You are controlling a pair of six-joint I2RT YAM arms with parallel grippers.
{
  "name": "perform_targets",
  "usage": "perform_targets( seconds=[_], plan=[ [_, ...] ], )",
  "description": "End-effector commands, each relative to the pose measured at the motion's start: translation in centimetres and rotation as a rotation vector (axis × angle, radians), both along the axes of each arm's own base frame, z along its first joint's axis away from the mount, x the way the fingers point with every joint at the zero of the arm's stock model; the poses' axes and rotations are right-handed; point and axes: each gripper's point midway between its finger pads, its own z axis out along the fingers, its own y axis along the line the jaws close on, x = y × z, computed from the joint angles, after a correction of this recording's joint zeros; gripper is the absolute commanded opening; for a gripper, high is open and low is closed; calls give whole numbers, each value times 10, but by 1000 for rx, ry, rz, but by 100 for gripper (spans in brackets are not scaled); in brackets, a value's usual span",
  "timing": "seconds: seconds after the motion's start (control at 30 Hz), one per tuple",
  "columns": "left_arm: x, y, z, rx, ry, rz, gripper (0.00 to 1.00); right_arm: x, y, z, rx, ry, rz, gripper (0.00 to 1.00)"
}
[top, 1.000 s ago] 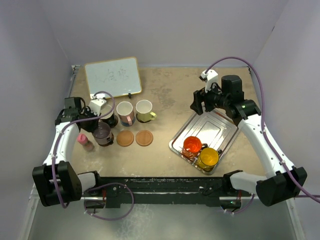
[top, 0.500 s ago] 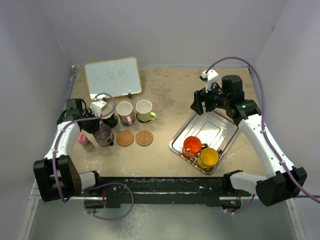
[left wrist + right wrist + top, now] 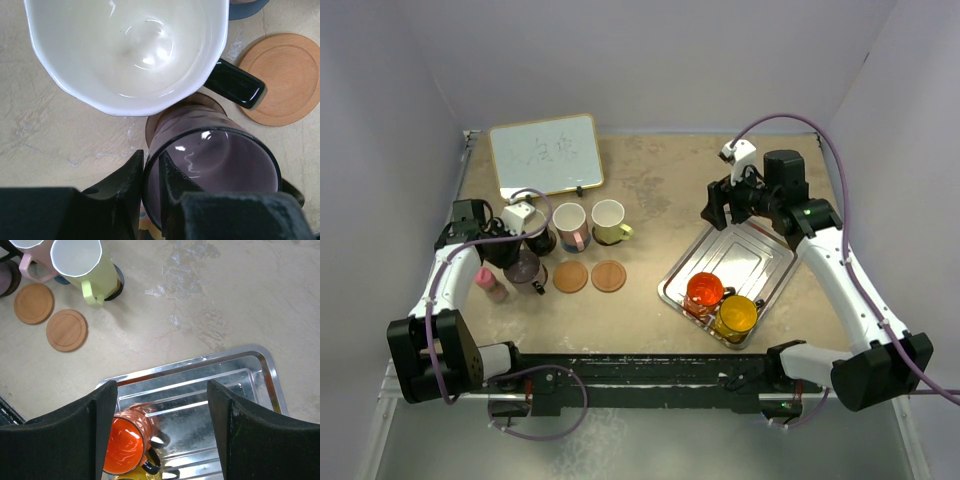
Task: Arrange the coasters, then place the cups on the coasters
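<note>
Tray holds red-orange mug + yellow mug. My R fingers spread wide above it. My L fingers straddle purple mug rim; pinching or not, can't tell.

This looks like a robot lab, with a small test booth. Plain pale walls close in a tan table on three sides. A white left arm and right arm are fixed to a black rail at the near edge. Purple cables loop off them. A whiteboard sits at the back.
</note>
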Motion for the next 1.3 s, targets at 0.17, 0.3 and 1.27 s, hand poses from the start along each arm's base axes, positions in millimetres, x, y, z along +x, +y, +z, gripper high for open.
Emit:
perform_targets(
  seconds=[0.17,0.3,1.27],
  plan=[
    [11,5,11,28,-69,-26,23,3,-3,0,-33,-26,26,75],
    [11,6,17,41,-77,-23,25,2,-2,-3,-39,-16,36,75],
    [22,-48,148,-268,-348,-38,73,-95,-39,-126,-413,310,397,69]
  ],
)
